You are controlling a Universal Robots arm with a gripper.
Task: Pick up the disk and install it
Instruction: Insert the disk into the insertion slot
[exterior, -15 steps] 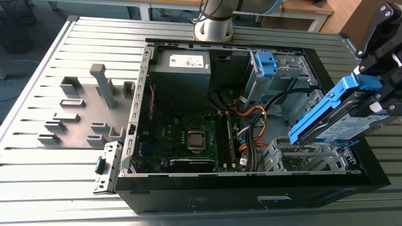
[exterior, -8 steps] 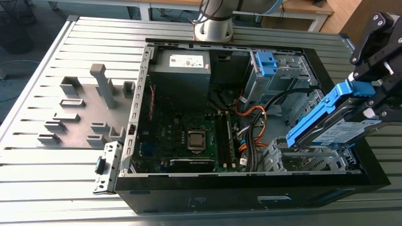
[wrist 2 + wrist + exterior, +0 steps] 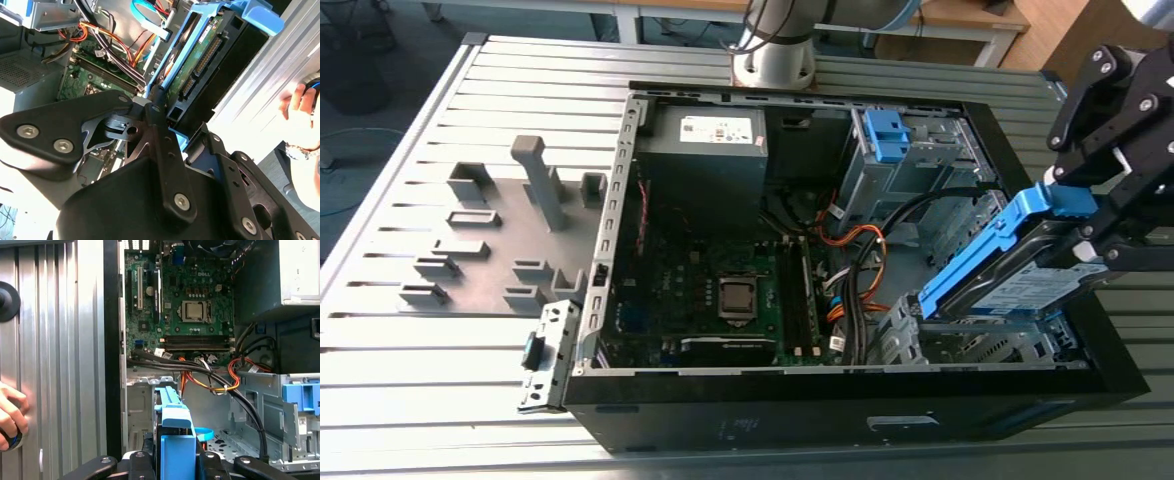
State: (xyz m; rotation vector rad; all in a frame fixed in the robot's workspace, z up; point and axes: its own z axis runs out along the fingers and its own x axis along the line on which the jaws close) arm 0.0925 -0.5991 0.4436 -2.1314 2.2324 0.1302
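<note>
We see an open black computer case (image 3: pixel 854 405) lying on its side on a ribbed metal table (image 3: pixel 440 340). At the exterior view's right, the black gripper (image 3: pixel 1101 225) pinches the disk (image 3: pixel 1014 270) by one end, its fingers (image 3: pixel 160 145) closed on the blue plastic rails. The disk hangs tilted, long axis sloping down from the fingers toward the silver drive cage (image 3: pixel 947 345) at the case's near corner; its lower end sits just above the cage, not yet seated. The disk looks like a flat dark metal slab with a white-and-blue label, framed by blue rails. In the second wrist view its green circuit board faces us. A second blue bracket (image 3: pixel 883 135) sits in the far bay. A person's hand (image 3: pixel 11 415) rests on the table beside the case
</note>
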